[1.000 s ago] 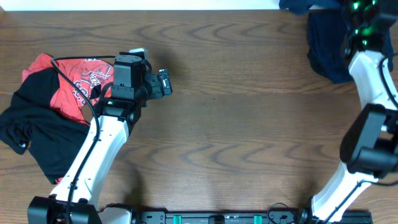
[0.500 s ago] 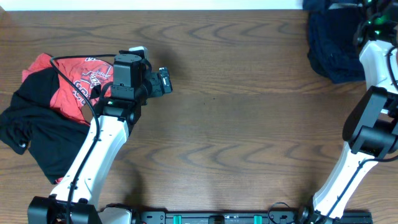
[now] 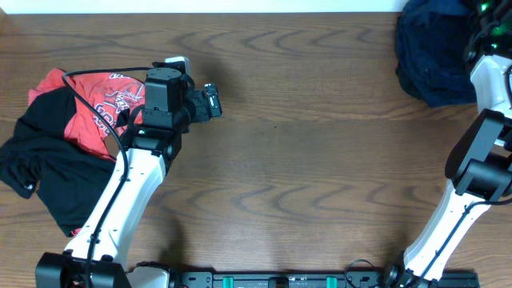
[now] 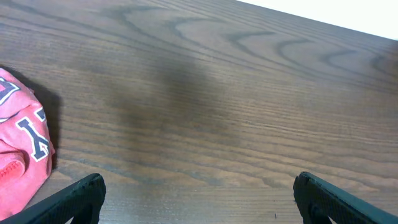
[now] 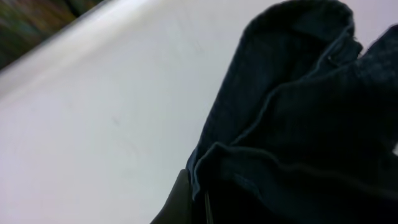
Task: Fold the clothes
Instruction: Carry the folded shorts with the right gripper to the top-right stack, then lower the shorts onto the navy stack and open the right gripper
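Navy denim shorts [image 3: 432, 56] at far-right edge of table [image 3: 320, 160] — red T-shirt [image 3: 60, 96] far left.

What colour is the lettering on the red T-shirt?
White, on the red T-shirt; left wrist view shows it best.

A red T-shirt [image 3: 84, 100] with white lettering lies crumpled at the left side of the table [image 3: 304, 160]. A rumpled black garment [image 3: 44, 168] lies against it, spreading toward the near edge. The dark blue denim [image 3: 432, 56] is bunched at the far right corner, with stitched seams showing.
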Robot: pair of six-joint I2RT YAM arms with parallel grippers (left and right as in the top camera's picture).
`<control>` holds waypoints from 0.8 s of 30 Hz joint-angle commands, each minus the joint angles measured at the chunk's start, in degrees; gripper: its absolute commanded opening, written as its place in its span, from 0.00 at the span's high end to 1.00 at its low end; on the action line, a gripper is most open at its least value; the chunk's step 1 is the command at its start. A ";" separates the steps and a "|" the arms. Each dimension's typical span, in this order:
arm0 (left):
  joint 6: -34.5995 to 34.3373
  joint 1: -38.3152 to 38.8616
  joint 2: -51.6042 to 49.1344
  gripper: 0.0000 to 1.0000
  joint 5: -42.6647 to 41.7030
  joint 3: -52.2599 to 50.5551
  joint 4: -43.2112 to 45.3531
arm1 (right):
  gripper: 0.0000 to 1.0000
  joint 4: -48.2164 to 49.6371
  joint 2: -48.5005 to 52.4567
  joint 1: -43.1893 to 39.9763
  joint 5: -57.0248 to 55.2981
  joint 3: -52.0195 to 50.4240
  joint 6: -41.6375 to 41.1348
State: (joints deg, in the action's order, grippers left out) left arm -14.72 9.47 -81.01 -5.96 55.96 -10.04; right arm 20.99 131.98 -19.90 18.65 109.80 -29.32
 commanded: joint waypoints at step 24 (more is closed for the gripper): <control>-0.37 -0.13 -0.59 0.02 0.63 0.52 0.50 | 0.99 -63.69 -10.29 -3.80 -14.36 2.05 8.85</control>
State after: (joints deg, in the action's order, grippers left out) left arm -14.98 9.47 -81.01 -5.96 55.96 -9.63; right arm -39.24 124.36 -22.90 8.27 111.13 -22.81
